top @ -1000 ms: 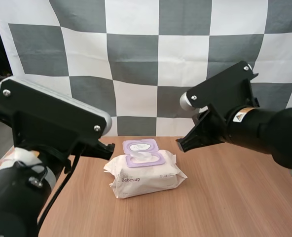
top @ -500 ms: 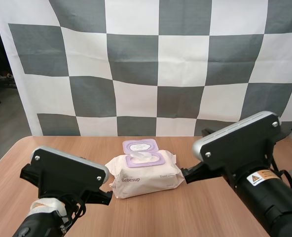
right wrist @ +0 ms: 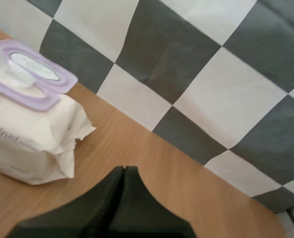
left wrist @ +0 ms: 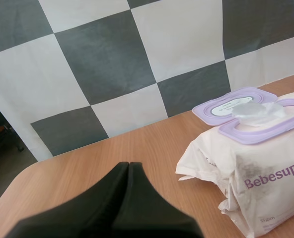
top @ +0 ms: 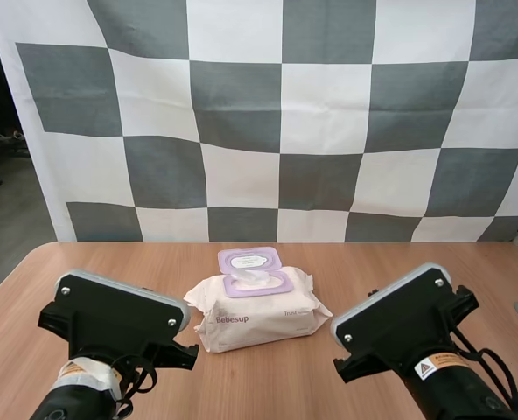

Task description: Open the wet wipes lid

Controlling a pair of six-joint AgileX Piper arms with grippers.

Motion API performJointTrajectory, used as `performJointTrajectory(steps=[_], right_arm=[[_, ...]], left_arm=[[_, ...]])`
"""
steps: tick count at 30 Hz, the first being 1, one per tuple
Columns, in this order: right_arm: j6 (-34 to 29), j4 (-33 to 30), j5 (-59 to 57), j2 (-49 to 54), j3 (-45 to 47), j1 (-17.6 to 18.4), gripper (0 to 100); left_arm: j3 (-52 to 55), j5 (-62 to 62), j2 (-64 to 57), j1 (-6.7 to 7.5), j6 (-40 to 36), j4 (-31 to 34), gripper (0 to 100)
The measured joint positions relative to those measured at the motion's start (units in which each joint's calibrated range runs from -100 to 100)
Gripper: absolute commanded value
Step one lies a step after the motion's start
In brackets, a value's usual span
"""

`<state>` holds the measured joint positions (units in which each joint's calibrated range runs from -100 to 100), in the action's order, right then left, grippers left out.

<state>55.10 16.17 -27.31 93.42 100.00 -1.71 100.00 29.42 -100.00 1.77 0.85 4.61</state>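
Both empty, fingers together: left hand (left wrist: 128, 165), right hand (right wrist: 124, 170). Pack (top: 259, 315) marked "Bebesup" mid-frame on bench (top: 373, 271), lilac lid (top: 248, 259) open.

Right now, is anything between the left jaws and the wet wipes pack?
Nothing visible: only bare table lies between the shut left jaws and the wet wipes pack, whose lid is already flipped open.

A white pack of wet wipes (top: 257, 313) is laid flat on the table (top: 399, 267). Its lilac lid (top: 249, 259) is flipped open backward, and a wipe (top: 252, 276) is exposed in the opening.
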Motion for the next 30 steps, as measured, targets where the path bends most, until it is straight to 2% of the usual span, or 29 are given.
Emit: performJointTrajectory(steps=[7, 14, 17, 22, 30], right_arm=[[0.0, 11.5, -5.4, 1.8, 0.0, -0.1, 0], [0.0, 18.2, -9.5, 1.8, 0.0, -0.5, 0], [0.0, 18.3, -9.5, 1.8, 0.0, -0.5, 0], [0.0, 15.3, -7.2, 1.8, 0.0, 0.1, 0], [0.0, 3.7, -5.6, 1.8, 0.0, 0.4, 0]], left_arm=[[0.0, 0.0, 0.0, 0.0, 0.0, 0.0, 0], [0.0, 0.3, 0.0, 0.0, -0.1, -2.5, 0], [0.0, 1.6, 0.0, 0.0, -3.1, -5.4, 0], [0.0, 0.4, 0.0, 0.0, -9.4, -5.6, 0], [0.0, 0.2, 0.0, 0.0, -10.6, -5.6, 0]])
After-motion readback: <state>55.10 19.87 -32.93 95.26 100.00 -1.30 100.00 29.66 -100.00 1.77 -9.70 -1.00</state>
